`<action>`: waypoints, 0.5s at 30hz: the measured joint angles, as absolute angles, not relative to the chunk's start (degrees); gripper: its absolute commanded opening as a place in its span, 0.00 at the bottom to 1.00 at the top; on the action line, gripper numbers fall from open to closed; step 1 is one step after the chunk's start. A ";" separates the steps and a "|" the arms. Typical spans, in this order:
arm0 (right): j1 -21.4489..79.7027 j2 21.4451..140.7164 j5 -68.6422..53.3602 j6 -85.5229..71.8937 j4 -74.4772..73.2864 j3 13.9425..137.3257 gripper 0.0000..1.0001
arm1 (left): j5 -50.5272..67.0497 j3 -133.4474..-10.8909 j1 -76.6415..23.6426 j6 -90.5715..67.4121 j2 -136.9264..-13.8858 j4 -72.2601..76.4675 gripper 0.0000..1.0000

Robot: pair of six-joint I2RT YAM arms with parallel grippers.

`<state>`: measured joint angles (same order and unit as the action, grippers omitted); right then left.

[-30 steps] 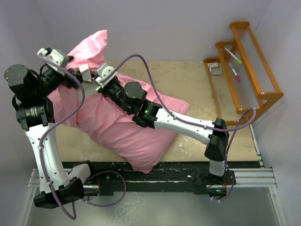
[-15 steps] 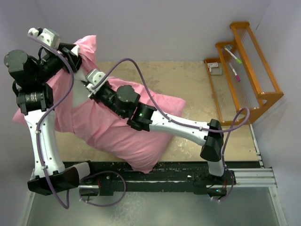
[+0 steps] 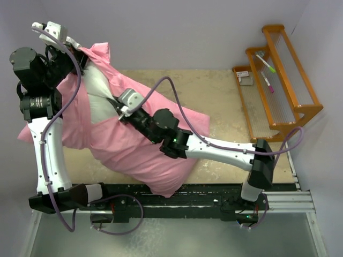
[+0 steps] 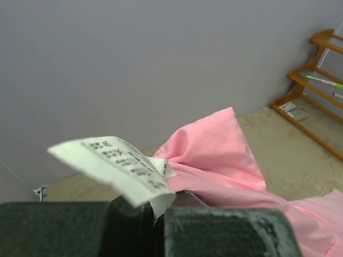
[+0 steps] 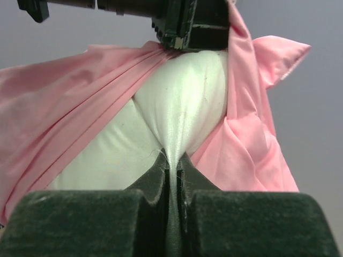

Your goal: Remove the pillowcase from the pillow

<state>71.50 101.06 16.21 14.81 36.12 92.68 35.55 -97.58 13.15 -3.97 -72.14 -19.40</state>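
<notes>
While the left gripper (image 4: 158, 213) clamps the shiny pink pillowcase (image 4: 214, 150) by its unreadable tag (image 4: 115, 160), the right gripper (image 5: 172, 176) pinches the white pillow (image 5: 182, 101)

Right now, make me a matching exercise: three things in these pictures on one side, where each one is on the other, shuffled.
1. shiny pink satin pillowcase
2. plump white stuffed pillow
3. orange wooden stepped rack

A. stands at the far right of the table
B. held by the left fingers
C. pinched by the right fingers

Pairs: 1-B, 2-C, 3-A.
</notes>
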 measured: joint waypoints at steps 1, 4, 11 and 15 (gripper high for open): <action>71.50 99.53 16.34 14.74 37.17 90.76 0.00 | 35.00 -98.00 12.97 -4.05 -72.51 -20.01 0.01; 71.64 96.14 16.82 14.59 39.24 86.91 0.00 | 34.76 -100.31 12.23 -5.34 -74.06 -22.46 0.01; 73.56 95.29 16.19 14.70 38.24 86.94 0.00 | 38.33 -106.59 11.66 -11.81 -77.25 -27.55 0.16; 76.12 99.29 15.94 15.99 34.20 93.56 0.00 | 39.88 -108.20 11.51 -13.61 -78.56 -29.08 0.17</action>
